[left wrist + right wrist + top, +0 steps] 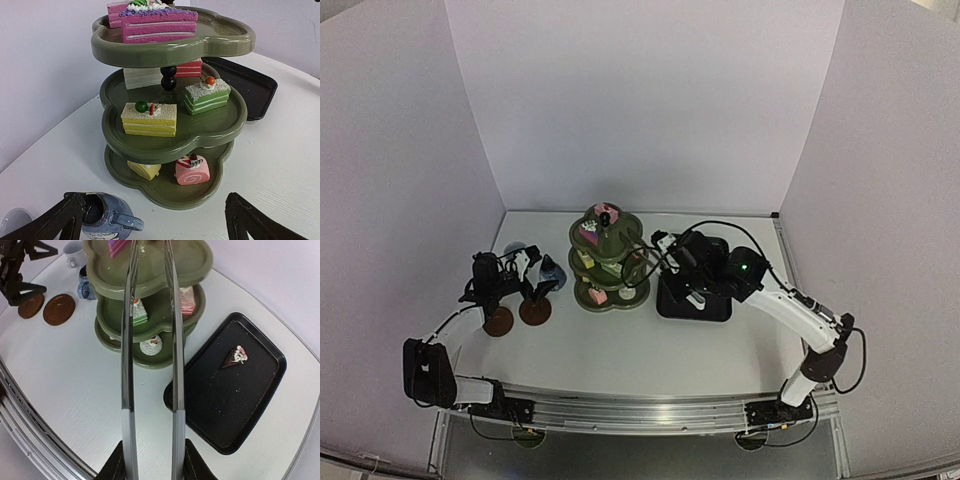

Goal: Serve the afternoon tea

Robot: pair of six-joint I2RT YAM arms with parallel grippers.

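The plating looks mostly done. The three-tier stand (175, 50) sits mid-surface toward the far edge and is loaded on every level: a pink layered slice (157, 25) on top, yellow (149, 119) and green (207, 96) squares in the middle, and a pink roll (192, 170) at the bottom. One chocolate slice (234, 357) lies alone on the black tray (235, 410), which sits just beside the stand's lowest tier on its right-edge side.

The drinks seem untouched. Both brown coasters (59, 309) (31, 306) are bare near the left edge. The blue jug (106, 217) stands between them and the stand, and the pale cup (75, 254) sits further toward the far-left corner. My guess is that the last slice and the cup and jug remain.

The right gripper (152, 462) has its jaws clamped on the metal tongs (128, 365). Their blades stand slightly apart with nothing between them and reach out over the stand's top tier. The left gripper (154, 210) hangs low by the jug, jaws wide apart and empty, facing the stand.

The surface (75, 380) offers a broad bare strip along the near edge, and there is room around the coasters. It is tighter where the tray meets the stand, and the overhanging lobed tiers would likely crowd any reach to the lower levels.
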